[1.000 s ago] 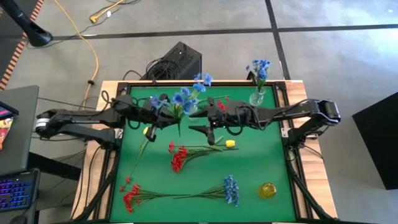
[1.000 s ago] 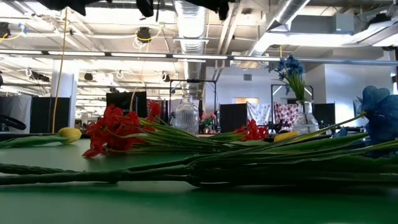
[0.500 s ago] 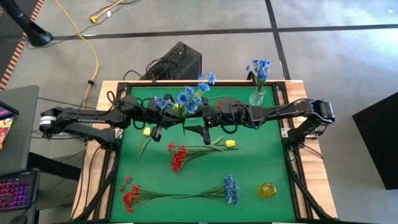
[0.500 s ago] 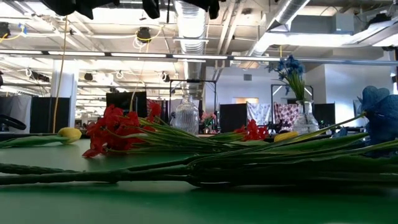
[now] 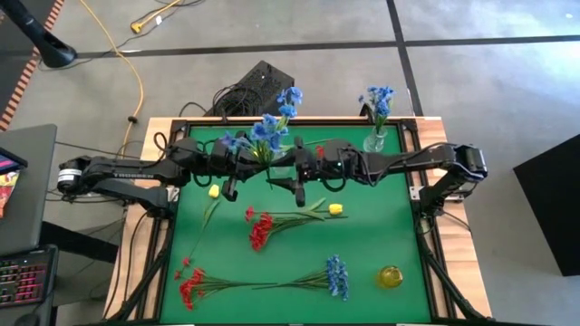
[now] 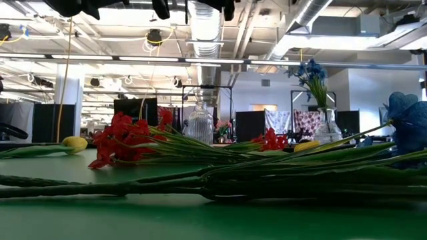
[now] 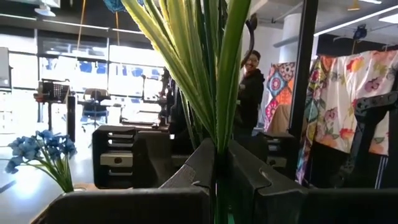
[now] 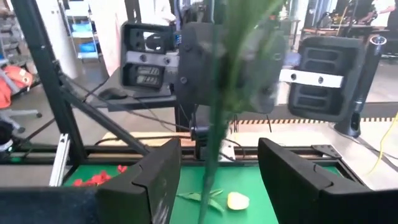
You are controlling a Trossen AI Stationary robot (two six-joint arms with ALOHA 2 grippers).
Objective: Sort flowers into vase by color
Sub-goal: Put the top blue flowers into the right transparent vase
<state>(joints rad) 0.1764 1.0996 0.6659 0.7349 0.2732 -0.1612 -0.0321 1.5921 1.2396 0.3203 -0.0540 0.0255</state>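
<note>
we see the left gripper [image 5: 243,161] clamped on the blue sprig [image 5: 268,129] stems mid-table; right gripper [image 5: 294,174] spread wide around the same stems, not gripping.

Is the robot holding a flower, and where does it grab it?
Yes. The left gripper is shut on the blue flowers, pinching their green stems low down. The right gripper is open around the stems, not gripping.

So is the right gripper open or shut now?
Open: the right gripper has its fingers apart, the blue sprig's stem between them untouched.
</note>
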